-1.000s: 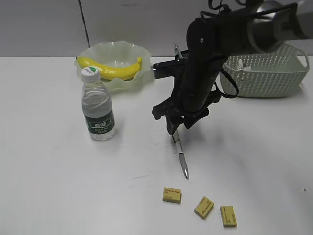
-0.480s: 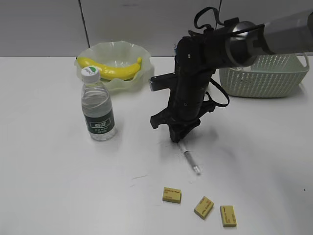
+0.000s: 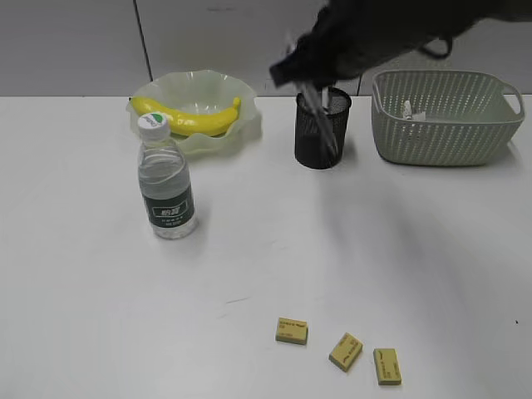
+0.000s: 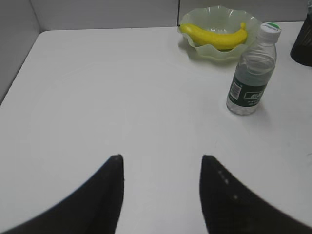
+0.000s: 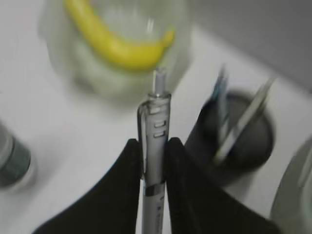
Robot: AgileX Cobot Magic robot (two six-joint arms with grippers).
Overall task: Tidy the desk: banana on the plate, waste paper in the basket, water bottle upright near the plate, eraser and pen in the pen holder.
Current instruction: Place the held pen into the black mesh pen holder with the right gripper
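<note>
Right gripper (image 5: 154, 161): jaws clamped on the silver pen (image 5: 155, 146), seen at the bottom centre of the right wrist view; blurred in the exterior view, upper centre, above the pen holder (image 3: 322, 129).
Left gripper (image 4: 161, 187): jaws apart, nothing between them, over bare desk (image 4: 97, 97).
Banana (image 3: 187, 115): lies in the plate (image 3: 241, 91), upper left.
Water bottle (image 3: 166, 179): upright, near the plate, in front of it.
Basket (image 3: 445, 120): upper right, something white inside.
Erasers (image 3: 292, 330): three yellow ones on the desk, bottom centre.
</note>
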